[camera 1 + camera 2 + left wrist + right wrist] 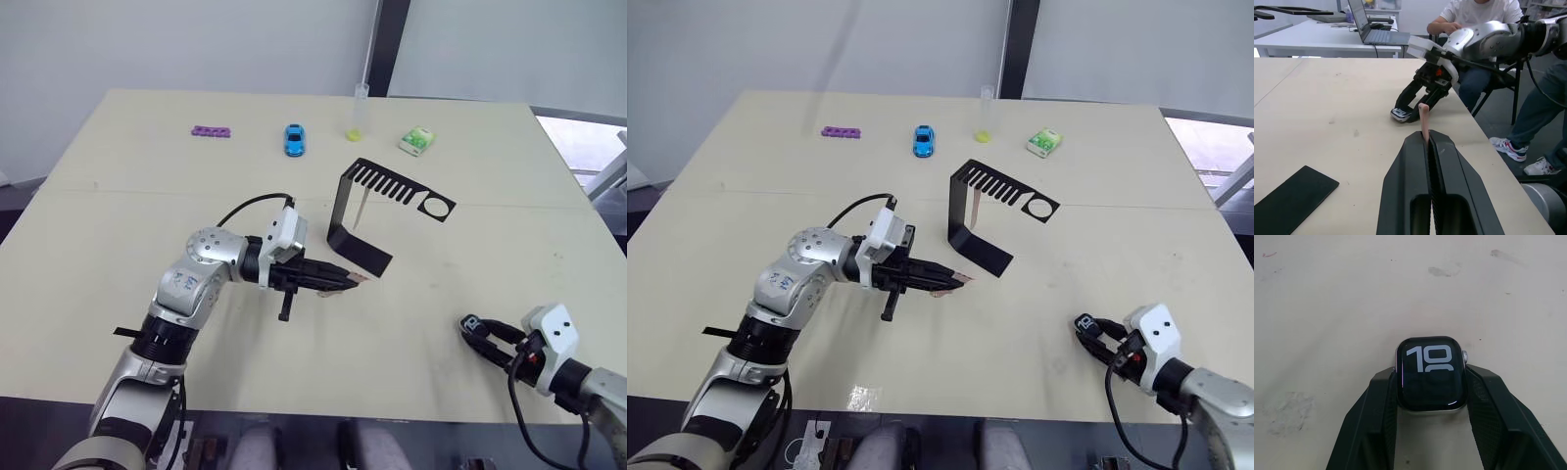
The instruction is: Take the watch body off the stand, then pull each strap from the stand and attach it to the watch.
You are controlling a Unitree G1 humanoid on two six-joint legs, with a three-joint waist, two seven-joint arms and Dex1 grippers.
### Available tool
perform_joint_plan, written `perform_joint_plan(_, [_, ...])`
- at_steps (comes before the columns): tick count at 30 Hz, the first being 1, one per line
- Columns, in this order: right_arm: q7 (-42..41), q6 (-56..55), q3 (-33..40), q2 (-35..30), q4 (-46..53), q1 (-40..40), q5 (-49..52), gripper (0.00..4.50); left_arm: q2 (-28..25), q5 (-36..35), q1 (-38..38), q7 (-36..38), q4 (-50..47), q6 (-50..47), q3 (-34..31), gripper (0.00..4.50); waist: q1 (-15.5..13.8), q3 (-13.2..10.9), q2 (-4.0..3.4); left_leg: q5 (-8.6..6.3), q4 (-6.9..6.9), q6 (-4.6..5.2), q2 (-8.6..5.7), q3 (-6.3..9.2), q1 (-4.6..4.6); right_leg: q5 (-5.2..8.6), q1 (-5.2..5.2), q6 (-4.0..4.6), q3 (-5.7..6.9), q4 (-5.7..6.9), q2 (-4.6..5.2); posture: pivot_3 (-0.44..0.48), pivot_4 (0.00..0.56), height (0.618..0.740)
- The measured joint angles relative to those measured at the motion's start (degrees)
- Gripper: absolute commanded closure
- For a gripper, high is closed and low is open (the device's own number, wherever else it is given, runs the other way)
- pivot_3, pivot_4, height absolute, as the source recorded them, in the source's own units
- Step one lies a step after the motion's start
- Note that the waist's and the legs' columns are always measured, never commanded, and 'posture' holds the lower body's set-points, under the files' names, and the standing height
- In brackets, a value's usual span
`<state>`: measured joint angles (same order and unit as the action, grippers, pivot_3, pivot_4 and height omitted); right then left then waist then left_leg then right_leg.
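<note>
Pink straps, two: one (361, 207) on stand (345, 223), one (1423, 119) in left end effector (355, 278).

You are in an office-style lab: beyond the left gripper (1427, 142), a seated person (1474, 19), a laptop (1371, 29) on a white desk (1312, 44).

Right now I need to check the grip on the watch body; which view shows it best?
The right wrist view: the watch body sits clamped between the right gripper fingers, screen up. The eye views show it small at the fingertips; the left wrist view shows it edge-on, far off.
</note>
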<state>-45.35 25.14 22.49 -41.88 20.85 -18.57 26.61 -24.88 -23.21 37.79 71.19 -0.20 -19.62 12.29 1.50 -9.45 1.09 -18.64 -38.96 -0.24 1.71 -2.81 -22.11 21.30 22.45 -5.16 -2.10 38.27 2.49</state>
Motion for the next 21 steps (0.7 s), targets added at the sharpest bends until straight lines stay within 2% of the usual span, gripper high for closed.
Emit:
perform_joint_plan(3, [0.39,11.82,2.38,-4.65,7.27,1.53,8.26,3.00,-0.85,5.12,0.54,1.50,3.38,8.73,1.84,4.50,0.07,0.00,0.00,0.01,-0.02,-0.01,0.03,0.00,0.02,0.00,-0.02,0.00,0.00,-0.01,-0.02,0.000,0.150,0.740])
perform_joint_plan(5, [3.10,22.10,3.16,-6.79,10.95,5.45,17.22,3.00,-0.89,8.50,0.94,2.51,5.65,15.23,3.42,4.50,-0.01,0.00,0.00,0.00,-0.05,0.00,0.03,0.02,0.00,0.00,-0.02,0.00,0.02,-0.02,0.00,0.000,0.150,0.740])
perform_joint_plan(8, [10.50,35.01,3.46,-7.21,12.61,12.91,31.25,3.00,0.01,11.49,1.70,2.97,7.79,22.80,4.82,4.50,-0.15,0.00,0.00,-0.02,-0.06,0.03,0.02,0.04,-0.05,0.00,0.00,0.00,0.03,-0.03,0.04,0.000,0.150,0.740])
perform_joint_plan(10, [15.41,39.60,3.51,-7.21,12.38,15.99,38.17,3.00,0.31,12.63,2.07,2.96,8.28,25.98,5.18,4.50,-0.27,0.00,0.01,-0.04,-0.06,0.06,0.02,0.05,-0.08,0.00,0.01,0.00,0.04,-0.07,0.05,0.000,0.150,0.740])
perform_joint_plan(15, [30.33,44.39,1.53,-7.94,7.90,19.50,58.15,3.00,2.20,15.09,3.11,2.29,10.25,31.73,6.23,4.50,-1.12,0.00,0.01,-0.09,-0.10,0.15,0.01,0.04,-0.16,-0.01,0.01,-0.02,0.05,-0.15,0.08,0.000,0.150,0.740])
perform_joint_plan(21, [41.13,41.89,-3.32,-12.05,5.93,20.41,71.89,3.00,4.72,17.56,5.80,0.68,13.27,35.71,6.96,4.50,-1.35,0.00,0.01,-0.11,-0.12,0.20,0.02,0.04,-0.22,-0.03,0.01,-0.06,0.07,-0.25,0.06,0.000,0.150,0.740])
